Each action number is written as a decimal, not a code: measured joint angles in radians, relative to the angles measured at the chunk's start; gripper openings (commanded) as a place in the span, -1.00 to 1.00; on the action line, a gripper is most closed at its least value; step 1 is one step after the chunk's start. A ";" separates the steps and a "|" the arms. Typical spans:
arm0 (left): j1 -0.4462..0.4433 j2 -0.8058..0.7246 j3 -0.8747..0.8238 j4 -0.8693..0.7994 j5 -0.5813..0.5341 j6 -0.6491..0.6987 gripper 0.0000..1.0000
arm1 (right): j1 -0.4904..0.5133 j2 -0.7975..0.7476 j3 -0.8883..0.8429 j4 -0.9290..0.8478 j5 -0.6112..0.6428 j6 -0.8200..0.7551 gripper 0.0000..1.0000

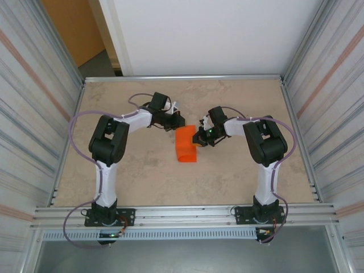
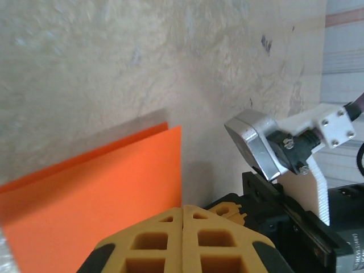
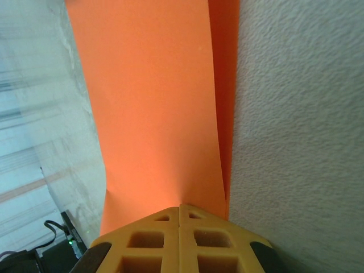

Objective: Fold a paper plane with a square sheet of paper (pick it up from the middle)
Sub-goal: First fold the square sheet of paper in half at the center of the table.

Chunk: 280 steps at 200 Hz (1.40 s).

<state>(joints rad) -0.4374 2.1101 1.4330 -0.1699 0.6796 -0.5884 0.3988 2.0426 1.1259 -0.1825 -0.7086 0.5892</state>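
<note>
The square sheet of paper [image 1: 185, 145] is bright orange and doubled over into two layers at mid table. My right gripper [image 1: 198, 136] is shut on its right edge. In the right wrist view the sheet [image 3: 153, 102] rises straight out of the closed yellow fingertips [image 3: 199, 224], with a second layer showing on the right. My left gripper [image 1: 180, 121] sits at the sheet's far end, jaws shut. In the left wrist view the paper [image 2: 96, 187] lies left of and below the closed tips [image 2: 183, 208]. I cannot tell whether they touch it. No paper plane shape is formed.
The beige table [image 1: 136, 170] is walled by metal panels on both sides and a rail along the near edge [image 1: 182, 215]. The right arm's wrist and camera mount [image 2: 284, 142] stand close to the left fingertips. Open tabletop lies in front of the paper.
</note>
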 measured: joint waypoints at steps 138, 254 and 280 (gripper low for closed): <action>0.079 0.140 0.120 -0.086 -0.065 -0.035 -1.00 | 0.000 -0.002 -0.005 0.006 0.000 -0.016 -1.00; -0.039 -0.137 -0.200 0.000 -0.032 -0.112 -1.00 | -0.001 -0.004 -0.011 0.014 0.000 -0.022 -1.00; -0.061 -0.154 -0.276 0.002 0.002 -0.110 -1.00 | -0.001 -0.004 -0.011 0.014 0.000 -0.022 -1.00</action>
<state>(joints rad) -0.4984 1.9556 1.1572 -0.1677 0.6811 -0.6983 0.3981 2.0388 1.1152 -0.1684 -0.7086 0.5674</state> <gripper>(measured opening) 0.048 0.044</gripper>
